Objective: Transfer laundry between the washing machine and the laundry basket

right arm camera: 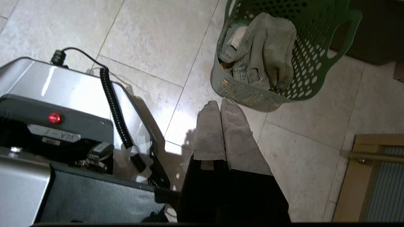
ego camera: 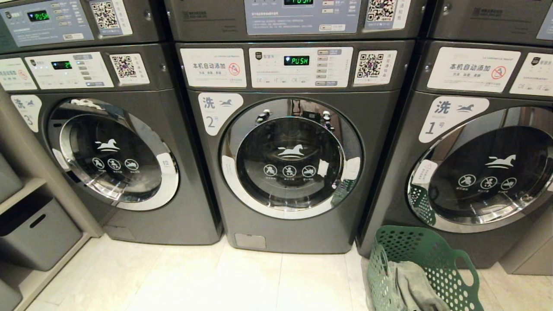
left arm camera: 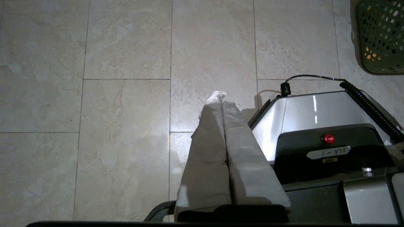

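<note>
The washing machine (ego camera: 293,172) labelled 2 stands straight ahead in the head view, its round chrome-rimmed door closed. The green laundry basket (ego camera: 425,272) sits on the floor at the lower right, in front of the machine labelled 1. A faded grey-green garment (right arm camera: 262,53) lies in the laundry basket (right arm camera: 315,63), with a little yellow-orange cloth showing under it. Neither arm shows in the head view. My left gripper (left arm camera: 221,97) hangs shut and empty over the floor beside my base. My right gripper (right arm camera: 220,104) is shut and empty, its tips just short of the basket's rim.
Like machines labelled 3 (ego camera: 112,155) and 1 (ego camera: 484,172) flank the middle one. A shelf with a plain grey bin (ego camera: 34,233) stands at the far left. My own base (left arm camera: 325,138) lies between the two grippers. Pale floor tiles (ego camera: 216,280) stretch before the machines.
</note>
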Motion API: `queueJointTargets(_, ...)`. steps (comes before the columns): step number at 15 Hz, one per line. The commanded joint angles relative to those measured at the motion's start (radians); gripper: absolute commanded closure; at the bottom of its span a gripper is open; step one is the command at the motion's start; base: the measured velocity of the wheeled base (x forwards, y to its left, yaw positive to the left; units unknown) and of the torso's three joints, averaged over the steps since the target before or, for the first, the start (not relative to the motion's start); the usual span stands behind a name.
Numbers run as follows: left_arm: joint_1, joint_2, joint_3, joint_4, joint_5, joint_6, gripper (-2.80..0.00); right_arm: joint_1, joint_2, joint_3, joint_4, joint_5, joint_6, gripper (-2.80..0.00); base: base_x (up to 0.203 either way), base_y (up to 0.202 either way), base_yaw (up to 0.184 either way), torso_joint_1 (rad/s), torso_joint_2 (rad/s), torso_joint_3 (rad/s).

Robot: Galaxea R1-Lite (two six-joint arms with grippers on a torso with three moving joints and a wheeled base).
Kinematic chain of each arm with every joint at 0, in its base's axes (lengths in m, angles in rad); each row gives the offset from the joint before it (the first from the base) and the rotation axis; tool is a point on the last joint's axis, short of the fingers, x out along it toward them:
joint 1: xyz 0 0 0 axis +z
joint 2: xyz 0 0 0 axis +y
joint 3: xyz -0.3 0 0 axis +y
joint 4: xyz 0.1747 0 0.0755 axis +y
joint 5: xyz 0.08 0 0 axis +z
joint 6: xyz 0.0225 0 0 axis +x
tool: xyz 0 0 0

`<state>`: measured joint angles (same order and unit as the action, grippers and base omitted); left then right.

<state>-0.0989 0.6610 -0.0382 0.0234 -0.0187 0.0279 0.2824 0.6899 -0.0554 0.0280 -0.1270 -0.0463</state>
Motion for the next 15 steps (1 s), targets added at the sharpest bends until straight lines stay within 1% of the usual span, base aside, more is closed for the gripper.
queueJointTargets(1, 0.024, 0.021, 0.026, 0.0, 0.012, 0.008, 0.0, -0.096, -0.055, -0.012, 0.06, 0.008, -0.022, 0.0, 0.0, 0.0, 0.0, 0.0, 0.0, 0.0)
queueJointTargets(3, 0.074, -0.036, 0.029, -0.001, 0.015, 0.025, 0.0, -0.172, -0.112, -0.013, 0.065, 0.01, -0.041, 0.0, 0.0, 0.0, 0.0, 0.0, 0.0, 0.0)
queueJointTargets(5, 0.105, -0.177, 0.03, -0.001, 0.014, 0.042, 0.0, -0.278, -0.212, -0.014, 0.066, 0.01, -0.049, 0.0, 0.0, 0.0, 0.0, 0.0, 0.0, 0.0)
queueJointTargets(6, 0.111, -0.259, 0.03, 0.0, 0.013, 0.052, 0.0, -0.306, -0.276, -0.013, 0.066, 0.013, -0.052, 0.0, 0.0, 0.0, 0.0, 0.0, 0.0, 0.0)
queueJointTargets(8, 0.1, -0.403, 0.03, 0.0, 0.008, 0.065, 0.0, -0.318, -0.417, -0.01, 0.062, 0.024, -0.06, 0.0, 0.0, 0.0, 0.0, 0.0, 0.0, 0.0)
queueJointTargets(10, 0.09, -0.536, 0.03, 0.001, -0.004, 0.07, 0.0, -0.305, -0.575, -0.006, 0.047, 0.03, -0.07, 0.0, 0.0, 0.0, 0.0, 0.0, 0.0, 0.0)
queueJointTargets(12, 0.089, -0.654, 0.032, -0.005, -0.01, 0.069, 0.0, -0.297, -0.689, 0.003, 0.029, 0.048, -0.108, 0.0, 0.0, 0.0, 0.0, 0.0, 0.0, 0.0)
queueJointTargets(14, 0.091, -0.659, 0.035, -0.012, -0.005, 0.05, 0.0, -0.289, -0.688, 0.015, -0.007, 0.064, -0.133, 0.0, 0.0, 0.0, 0.0, 0.0, 0.0, 0.0)
queueJointTargets(15, 0.091, -0.659, 0.035, -0.011, -0.004, 0.05, 0.0, -0.29, -0.688, 0.016, -0.007, 0.064, -0.126, 0.0, 0.0, 0.0, 0.0, 0.0, 0.0, 0.0)
